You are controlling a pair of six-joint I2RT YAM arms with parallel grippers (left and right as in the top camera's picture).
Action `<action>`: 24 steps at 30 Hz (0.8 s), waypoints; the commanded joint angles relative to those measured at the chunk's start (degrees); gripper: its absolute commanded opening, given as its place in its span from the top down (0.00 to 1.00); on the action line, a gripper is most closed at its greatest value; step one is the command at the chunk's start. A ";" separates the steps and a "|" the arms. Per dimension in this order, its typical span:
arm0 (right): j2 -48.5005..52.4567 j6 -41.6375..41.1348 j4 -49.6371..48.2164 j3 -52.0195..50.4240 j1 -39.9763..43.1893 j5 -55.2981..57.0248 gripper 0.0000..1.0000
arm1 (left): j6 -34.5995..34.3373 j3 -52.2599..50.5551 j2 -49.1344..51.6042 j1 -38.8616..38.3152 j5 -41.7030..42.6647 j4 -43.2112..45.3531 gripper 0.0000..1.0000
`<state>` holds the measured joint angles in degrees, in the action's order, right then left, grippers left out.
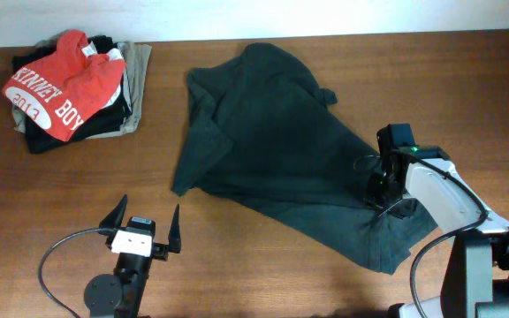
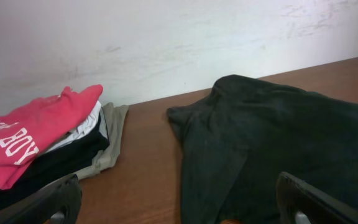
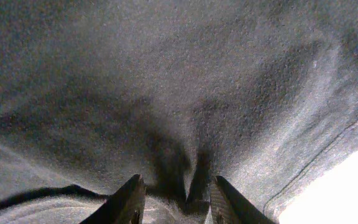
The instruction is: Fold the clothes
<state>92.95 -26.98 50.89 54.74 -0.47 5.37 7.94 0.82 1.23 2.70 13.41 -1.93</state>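
The dark T-shirt lies crumpled and spread across the middle and right of the table; no lettering shows. It also shows in the left wrist view and fills the right wrist view. My right gripper is pressed down on the shirt's right part, near its lower hem. Its fingers are close together with a ridge of cloth bunched between them. My left gripper is wide open and empty over bare wood, in front of the shirt's left edge; its fingertips frame the left wrist view.
A pile of folded clothes stands at the back left, topped by a red T-shirt with white lettering, over black and beige garments. It shows in the left wrist view too. A white wall runs behind the table.
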 commanded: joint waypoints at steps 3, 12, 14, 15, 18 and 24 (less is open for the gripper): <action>-0.59 -0.31 0.04 -0.33 -0.22 0.85 0.83 | 0.68 -0.28 -0.46 0.17 1.01 0.11 0.01; -0.83 -0.96 3.45 3.89 -0.22 0.44 0.96 | 0.72 -0.28 -0.46 0.17 18.01 10.32 0.01; -2.19 -0.92 8.04 7.72 -0.24 -1.33 0.96 | 0.28 -0.24 -0.46 0.17 21.86 13.11 0.01; -3.37 -0.92 9.77 9.03 -0.24 -2.43 0.96 | -1.51 0.20 -0.46 0.17 23.04 13.27 0.01; -9.35 -0.94 11.43 10.32 -0.28 -3.67 0.96 | -4.07 3.61 0.52 0.17 26.05 12.72 0.01; -28.96 -0.63 13.11 10.32 -0.28 -9.07 0.96 | 0.26 31.74 29.03 0.17 33.40 -5.57 0.01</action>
<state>69.56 -27.18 62.70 63.99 -0.49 -1.61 5.17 19.55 16.73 2.70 39.62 -0.67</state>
